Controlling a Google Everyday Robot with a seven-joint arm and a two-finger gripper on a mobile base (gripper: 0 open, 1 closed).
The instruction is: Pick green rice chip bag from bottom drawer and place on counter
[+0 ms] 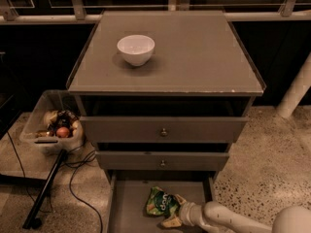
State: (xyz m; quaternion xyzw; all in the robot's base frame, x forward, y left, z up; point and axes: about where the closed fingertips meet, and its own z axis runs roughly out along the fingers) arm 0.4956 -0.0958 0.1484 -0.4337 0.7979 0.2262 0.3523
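Observation:
The green rice chip bag [159,203] lies crumpled on the floor of the open bottom drawer [127,212], right of its middle. My gripper [174,211] reaches into the drawer from the lower right on its white arm [228,220]. It is open, with one tan finger [180,199] at the bag's right edge and the other finger nearer the front. The bag still rests on the drawer floor. The counter [194,57] is the flat grey-brown top of the cabinet above.
A white bowl [135,49] stands on the counter's left half. The two upper drawers [163,129] are slightly pulled out above the bottom drawer. A clear bin of items [51,125], cables and a black stand leg [43,193] lie on the floor at the left. A white post [296,89] is at the right.

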